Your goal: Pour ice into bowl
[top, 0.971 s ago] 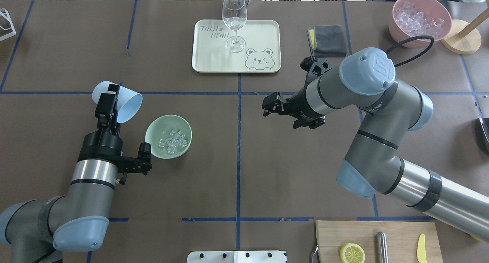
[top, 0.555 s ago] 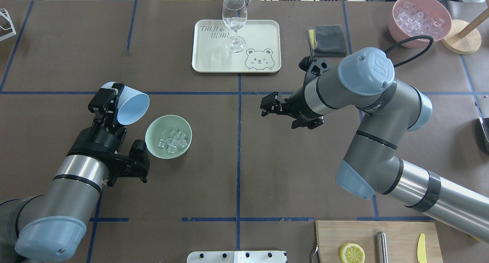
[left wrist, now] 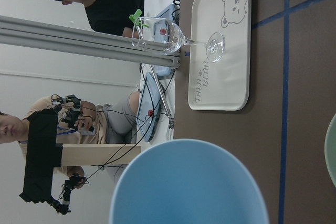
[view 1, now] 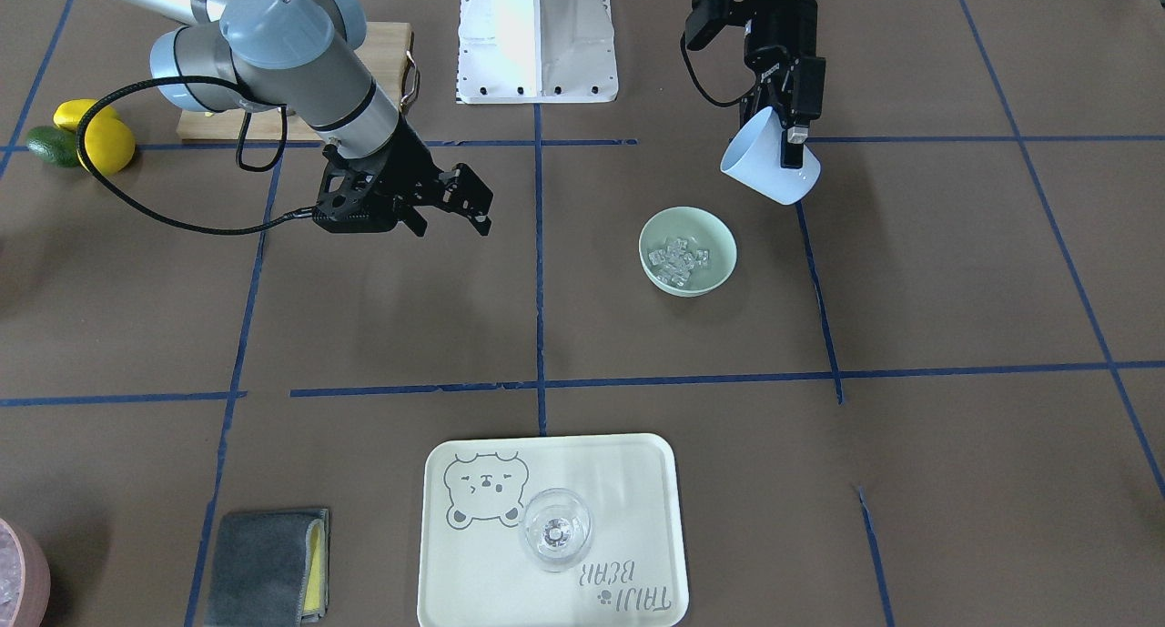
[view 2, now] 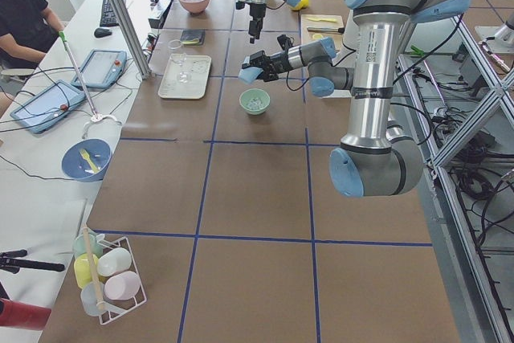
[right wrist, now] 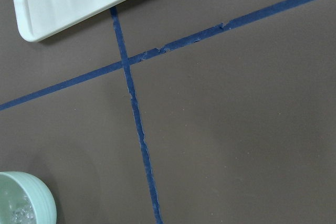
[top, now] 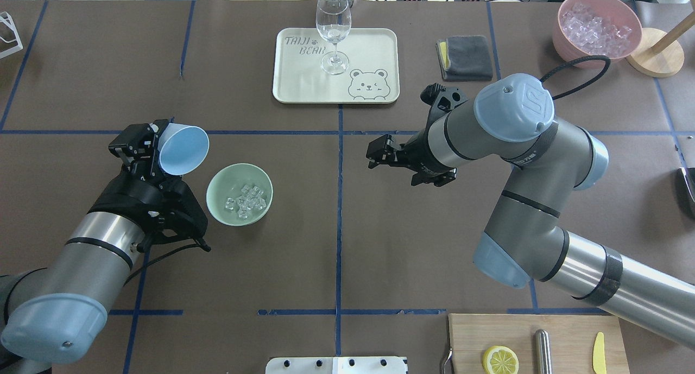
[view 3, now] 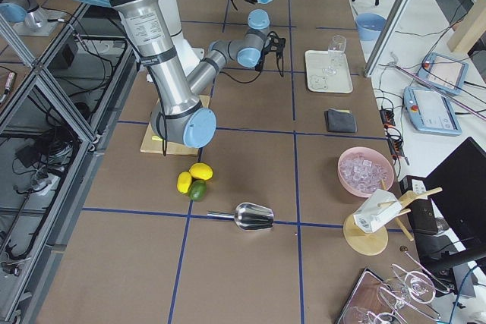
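Observation:
The pale mint-green bowl stands on the table left of centre, and it also shows in the front view. The ice, several small clear cubes, lies inside it. My left gripper is shut on a light blue cup and holds it tilted above the table, just beside the bowl's far left. The cup's mouth faces up and toward the bowl, and its inside looks empty. My right gripper is open and empty, hovering right of the centre line.
A cream bear tray with a wine glass sits at the far middle. A grey cloth and a pink bowl of whitish ice are far right. A cutting board with a lemon slice lies at the near right.
My left wrist has turned, so the blue cup has swung from lying on its side to mouth upward. My right gripper has drifted slightly left. The ice in the bowl has not moved.

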